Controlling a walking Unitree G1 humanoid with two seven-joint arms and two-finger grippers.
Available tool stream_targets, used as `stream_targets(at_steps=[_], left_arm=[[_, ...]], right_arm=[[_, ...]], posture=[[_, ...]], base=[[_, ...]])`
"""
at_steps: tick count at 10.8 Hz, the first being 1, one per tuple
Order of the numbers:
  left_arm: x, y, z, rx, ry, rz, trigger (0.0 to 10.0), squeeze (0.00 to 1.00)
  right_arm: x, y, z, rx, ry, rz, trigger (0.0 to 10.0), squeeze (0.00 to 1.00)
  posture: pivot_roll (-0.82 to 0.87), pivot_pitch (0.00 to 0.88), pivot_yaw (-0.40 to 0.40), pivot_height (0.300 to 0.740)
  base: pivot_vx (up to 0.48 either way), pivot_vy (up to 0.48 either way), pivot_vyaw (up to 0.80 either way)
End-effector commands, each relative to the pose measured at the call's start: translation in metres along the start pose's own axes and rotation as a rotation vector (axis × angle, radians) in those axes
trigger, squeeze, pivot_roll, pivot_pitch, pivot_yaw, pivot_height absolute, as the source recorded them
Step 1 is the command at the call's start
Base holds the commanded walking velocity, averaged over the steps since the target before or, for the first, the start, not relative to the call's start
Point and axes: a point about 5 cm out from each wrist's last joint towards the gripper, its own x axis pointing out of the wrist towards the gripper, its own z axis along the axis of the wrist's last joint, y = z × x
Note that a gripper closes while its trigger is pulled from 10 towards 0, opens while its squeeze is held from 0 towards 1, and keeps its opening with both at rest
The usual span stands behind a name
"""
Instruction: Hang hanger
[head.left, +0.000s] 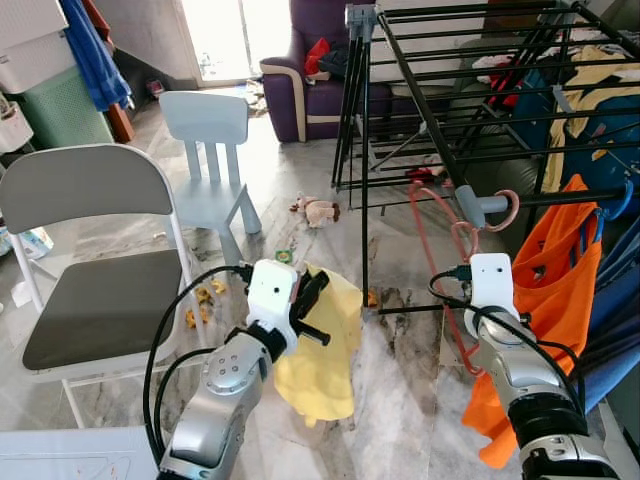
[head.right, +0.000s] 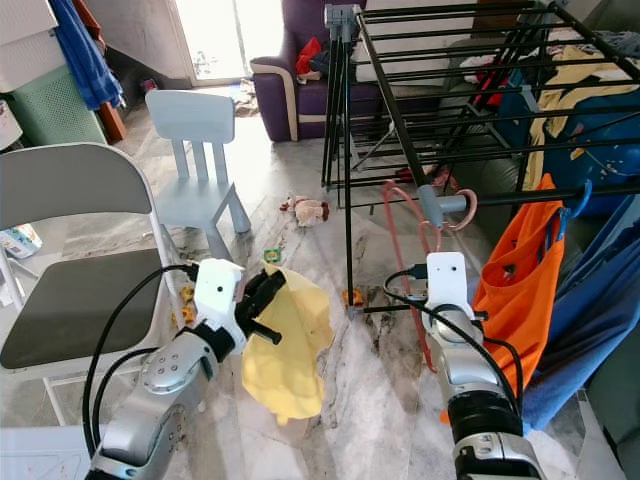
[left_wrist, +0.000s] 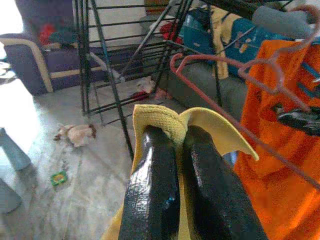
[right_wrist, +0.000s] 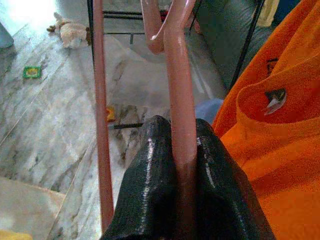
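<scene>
1. Right wrist view showed the right tool (right_wrist: 182, 150) clamped tight on a thin pink plastic hanger (right_wrist: 179, 85), the hanger's bar pinched between the two black fingers (right_wrist: 150, 185).
2. From that tool the pink plastic hanger rose upward, and its hook end (head.left: 508, 208) looped over the grey capped tip of a rail of the black metal drying rack (head.left: 450, 110) just above the tool.
3. Just beside the right tool, on its outer side, hung a bright orange cloth garment (head.left: 545, 300); whether they touched could not be told.
4. Beyond the orange garment, further from the tool, blue laundry hung from the rack, and yellow laundry (head.left: 590, 110) lay behind the rack.
5. The left tool (left_wrist: 172, 150) was closed on a soft yellow cloth (head.left: 320, 350), a fold of it gripped between the fingers (left_wrist: 150, 200) and the remainder hanging loose below the tool.
6. The left tool was held well apart from the right one, with an upright leg of the rack between them.
7. On the outer side of the left tool stood a grey metal folding chair (head.left: 100, 290) with a dark padded seat.
8. Ahead of the left tool was a small pale blue plastic child's chair (head.left: 210, 150), and further on a small plush toy (head.left: 318, 210) lay on the marbled tile floor (head.left: 400, 380).
9. Far beyond both tools sat a purple sofa (head.left: 310, 80) with cream trim.
</scene>
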Motion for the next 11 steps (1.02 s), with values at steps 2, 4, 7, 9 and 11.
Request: stream_targets(at_steps=[2,4,7,9,11], left_arm=[[-0.001,0.012,0.009,0.029,-0.051,0.077,10.0,0.00],[-0.008,0.022,0.006,0.034,-0.045,0.162,10.0,0.00],[-0.011,0.023,0.000,0.058,-0.025,0.177,10.0,0.00],[-0.013,0.024,-0.002,0.077,-0.022,0.189,10.0,0.00],[-0.015,0.024,-0.004,0.082,-0.013,0.195,10.0,0.00]], right_arm=[[-0.007,-0.010,0.015,-0.037,-0.112,-0.047,0.0,0.00],[-0.030,-0.026,-0.001,-0.128,-0.175,-0.101,2.5,0.00],[-0.051,-0.031,-0.050,-0.140,-0.068,-0.091,10.0,0.00],[-0.061,-0.025,-0.056,-0.154,-0.064,-0.060,10.0,0.00],[-0.057,-0.019,-0.049,-0.154,-0.086,-0.026,10.0,0.00]], posture=[[-0.11,0.000,0.051,0.740],[-0.11,0.000,0.057,0.740],[-0.11,0.000,0.065,0.740],[-0.11,0.000,0.072,0.740],[-0.11,0.000,0.071,0.740]], base=[[0.000,0.000,0.00],[0.000,0.000,0.00],[0.000,0.000,0.00],[0.000,0.000,0.00],[0.000,0.000,0.00]])
